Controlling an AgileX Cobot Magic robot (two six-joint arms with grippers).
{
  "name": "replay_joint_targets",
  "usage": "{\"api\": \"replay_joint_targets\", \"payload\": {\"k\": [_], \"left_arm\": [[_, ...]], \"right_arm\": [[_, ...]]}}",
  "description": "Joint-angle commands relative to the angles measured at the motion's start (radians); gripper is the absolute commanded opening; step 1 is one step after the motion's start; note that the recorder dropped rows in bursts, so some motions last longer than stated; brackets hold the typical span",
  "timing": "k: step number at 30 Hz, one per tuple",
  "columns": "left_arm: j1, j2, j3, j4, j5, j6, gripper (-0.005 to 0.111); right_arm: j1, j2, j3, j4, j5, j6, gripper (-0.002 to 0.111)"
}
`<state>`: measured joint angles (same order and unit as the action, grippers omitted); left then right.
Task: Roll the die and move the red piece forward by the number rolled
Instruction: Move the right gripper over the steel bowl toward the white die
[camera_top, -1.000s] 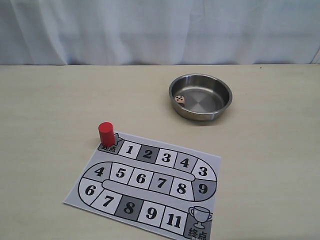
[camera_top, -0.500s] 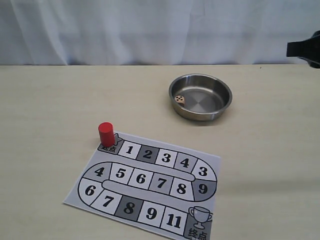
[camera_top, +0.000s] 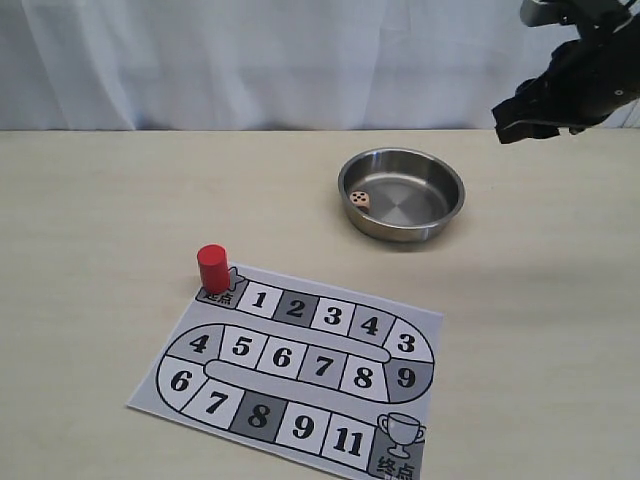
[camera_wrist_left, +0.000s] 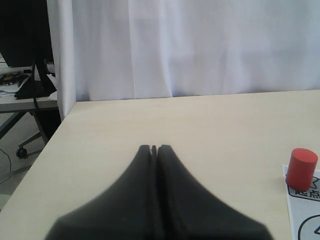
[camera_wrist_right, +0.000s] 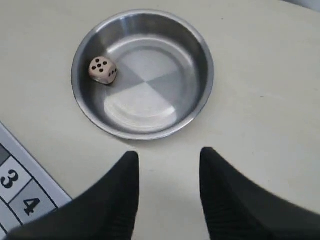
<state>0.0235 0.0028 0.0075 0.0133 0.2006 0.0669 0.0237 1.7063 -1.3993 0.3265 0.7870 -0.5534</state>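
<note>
Because the die (camera_wrist_right: 102, 70) lay inside the steel bowl (camera_wrist_right: 207, 80), close to its wall, the right arm (camera_top: 575, 85) hung raised near the bowl, jaws parted and empty, apparently positioned to pick it up. The left jaws were clenched on nothing. The red piece (camera_top: 212, 268) stood on the board's (camera_top: 290, 385) start square.

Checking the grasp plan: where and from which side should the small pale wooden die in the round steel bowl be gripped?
Grip the small pale wooden die by two opposite side faces, straight down from above. It sits flat close to the wall of the round steel bowl, whose raised rim would likely block a sideways approach.
</note>
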Motion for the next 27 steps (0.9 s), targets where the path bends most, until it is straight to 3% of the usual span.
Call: {"api": "replay_joint_targets", "payload": {"k": [1,10,16,21,27], "left_arm": [[-0.002,-0.003,-0.008,-0.001,-0.015,-0.005,0.000],[-0.002,-0.003,-0.008,-0.001,-0.012,-0.005,0.000],[-0.002,-0.003,-0.008,-0.001,-0.012,-0.005,0.000],[-0.002,-0.003,-0.008,-0.001,-0.012,-0.005,0.000],[-0.002,-0.003,-0.008,-0.001,-0.012,-0.005,0.000]], "right_arm": [[0.003,0.121,-0.131,0.022,0.101,-0.141,0.038],[0.003,0.358,-0.416,0.221,0.293,-0.515,0.038],[0.003,0.494,-0.558,0.290,0.319,-0.702,0.038],[0.003,0.559,-0.579,0.294,0.295,-0.902,0.038],[0.003,0.608,-0.579,0.387,0.220,-0.975,0.038]]}}
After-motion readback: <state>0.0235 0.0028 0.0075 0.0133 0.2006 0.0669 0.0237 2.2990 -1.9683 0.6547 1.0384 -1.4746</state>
